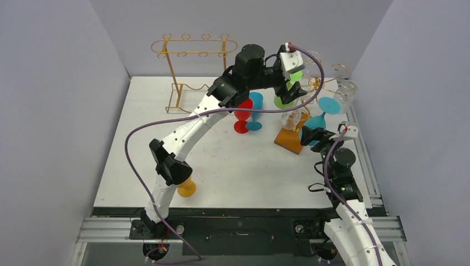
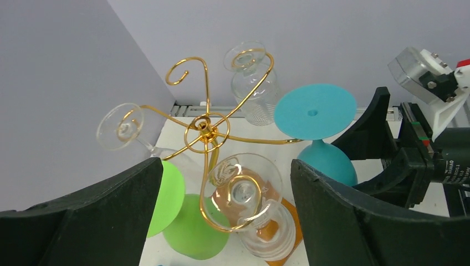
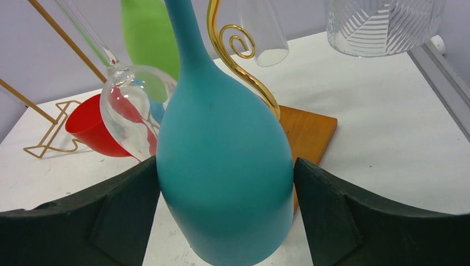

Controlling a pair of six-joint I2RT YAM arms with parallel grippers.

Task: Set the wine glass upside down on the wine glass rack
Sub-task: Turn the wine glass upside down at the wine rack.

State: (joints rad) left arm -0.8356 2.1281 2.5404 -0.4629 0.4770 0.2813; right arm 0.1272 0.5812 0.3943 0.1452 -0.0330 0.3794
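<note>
Between right gripper (image 3: 226, 177) fingers: upturned matte teal wine glass (image 3: 221, 127), bowl not clamped, likely seating foot on gold wire rack (image 2: 206, 128); left gripper (image 2: 227, 172) wide, empty.

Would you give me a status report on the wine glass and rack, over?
Left gripper open beside upside-down green glass. Right gripper brackets upside-down teal glass at rack, not clamped. Clear glasses crowd neighbouring hooks.
</note>
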